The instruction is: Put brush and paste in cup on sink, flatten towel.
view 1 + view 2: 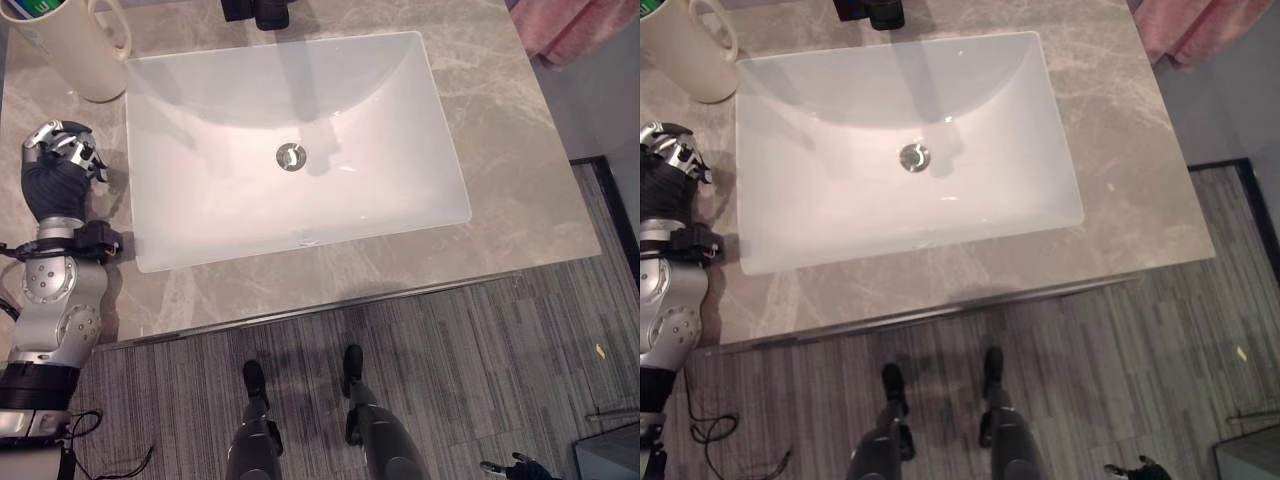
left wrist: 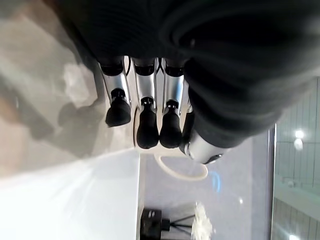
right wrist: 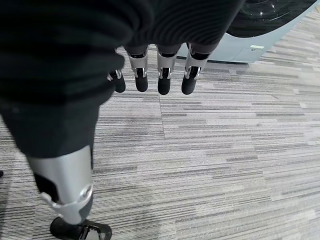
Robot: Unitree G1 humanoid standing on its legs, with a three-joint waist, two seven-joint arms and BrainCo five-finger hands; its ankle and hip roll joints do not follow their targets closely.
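Left hand [image 1: 55, 170] hovers empty over the counter [image 1: 500, 150], fingers curled shut, cup [image 1: 85, 45] just beyond it and sink [image 1: 300, 150] beside it. Right hand [image 3: 150, 75] hangs slack above the floor [image 3: 225, 150]; pink towel [image 1: 570, 30] lies well away from both hands.

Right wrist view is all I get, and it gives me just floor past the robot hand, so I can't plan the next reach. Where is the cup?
Observer: The cup stands at the far left corner of the counter, just beyond the sink corner.
Operator: Which robot hand is nearer to it?
Observer: The left robot hand is; it is over the counter to the left of the sink, on the near side of the cup, fingers curled shut and holding nothing.
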